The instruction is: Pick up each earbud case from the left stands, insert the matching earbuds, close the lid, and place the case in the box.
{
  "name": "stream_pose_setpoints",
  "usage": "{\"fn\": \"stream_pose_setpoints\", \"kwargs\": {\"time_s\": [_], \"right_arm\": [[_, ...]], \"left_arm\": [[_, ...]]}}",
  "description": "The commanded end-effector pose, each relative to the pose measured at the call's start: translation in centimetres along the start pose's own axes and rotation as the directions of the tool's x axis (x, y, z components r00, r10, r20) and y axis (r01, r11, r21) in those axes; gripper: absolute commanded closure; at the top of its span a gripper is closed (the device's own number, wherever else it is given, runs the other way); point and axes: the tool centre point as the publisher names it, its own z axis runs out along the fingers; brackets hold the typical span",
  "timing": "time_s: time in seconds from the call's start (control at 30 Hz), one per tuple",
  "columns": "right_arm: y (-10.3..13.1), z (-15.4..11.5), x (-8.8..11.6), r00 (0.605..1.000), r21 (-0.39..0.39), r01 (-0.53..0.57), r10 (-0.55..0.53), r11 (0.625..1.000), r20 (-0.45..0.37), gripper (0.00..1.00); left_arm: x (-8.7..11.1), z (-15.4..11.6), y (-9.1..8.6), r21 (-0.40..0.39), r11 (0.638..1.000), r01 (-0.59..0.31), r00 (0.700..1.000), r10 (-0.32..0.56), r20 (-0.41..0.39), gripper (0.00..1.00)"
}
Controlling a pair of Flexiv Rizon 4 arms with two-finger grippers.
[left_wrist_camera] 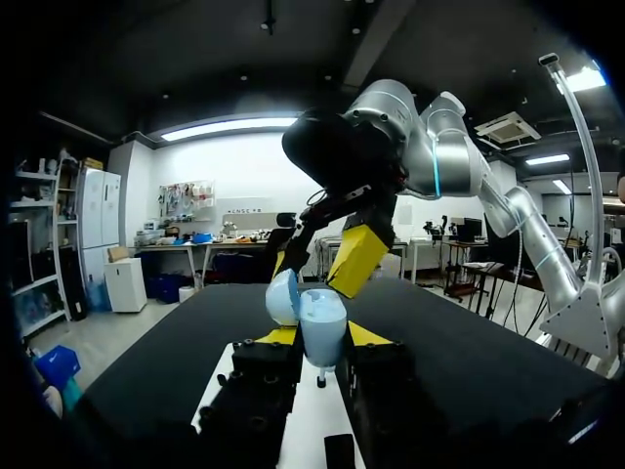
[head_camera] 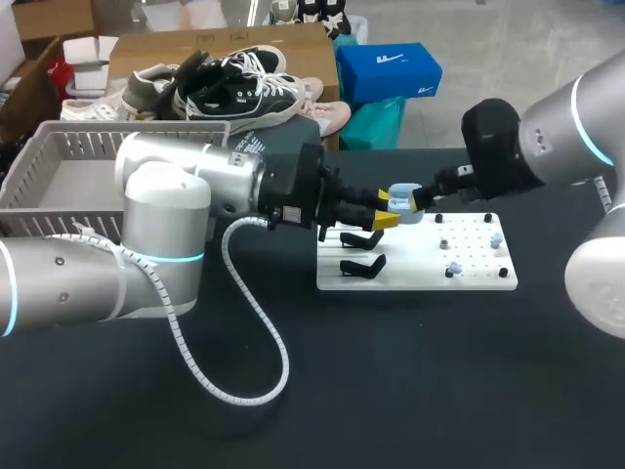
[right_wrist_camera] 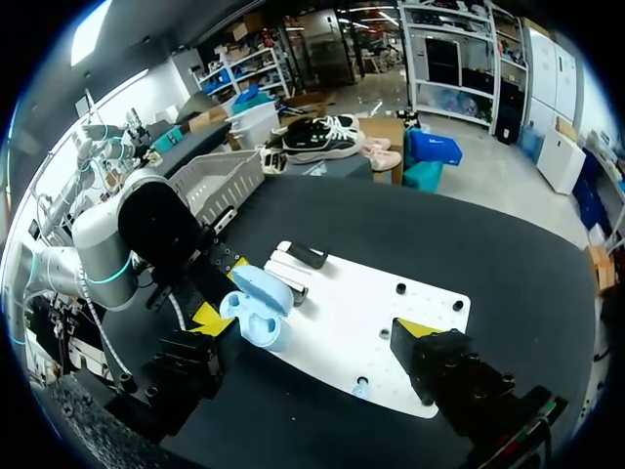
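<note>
The left gripper clamps a pale blue earbud case between its yellow tips, holding it above the far edge of the white board with the lid swung open. In the left wrist view, the case sits upright between both fingertips, touching each. The right gripper hovers just beside the case over the same far edge, fingers spread wide and gripping nothing. In its own view, the open case lies close to one of its fingers. Two black stands sit at the end of the board nearer the grey basket. Small earbuds rest among pegs at the opposite end.
</note>
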Motion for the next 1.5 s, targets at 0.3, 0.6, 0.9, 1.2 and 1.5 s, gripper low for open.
{"fn": "stream_pose_setpoints", "kwargs": {"time_s": [0.3, 0.6, 0.9, 1.2, 1.5], "right_arm": [[-0.2, -2.5, -0.8, 0.997, 0.141, 0.056, -0.063, 0.988, 0.045, 0.0], [-5.2, -4.6, 0.3, 0.992, 0.435, 0.115, -0.126, 0.893, -0.004, 0.0], [-8.8, -3.1, 2.8, 0.973, 0.609, 0.23, -0.168, 0.759, -0.159, 0.0], [-10.0, -0.8, 4.4, 0.958, 0.654, 0.275, -0.139, 0.705, -0.252, 0.0], [-10.2, 0.5, 5.2, 0.954, 0.661, 0.274, -0.109, 0.699, -0.281, 0.21]], "left_arm": [[0.0, 0.0, -0.1, -0.003, 1.0, -0.001, 1.0, 0.001, 0.0, 1.0], [0.0, 0.0, -0.1, -0.003, 1.0, -0.001, 1.0, 0.001, 0.0, 1.0], [0.0, 0.0, -0.1, -0.003, 1.0, -0.001, 1.0, 0.001, 0.0, 1.0], [0.0, 0.0, -0.1, -0.003, 1.0, -0.001, 1.0, 0.001, 0.0, 1.0], [0.0, 0.0, -0.1, -0.003, 1.0, -0.001, 1.0, 0.001, 0.0, 1.0]]}}
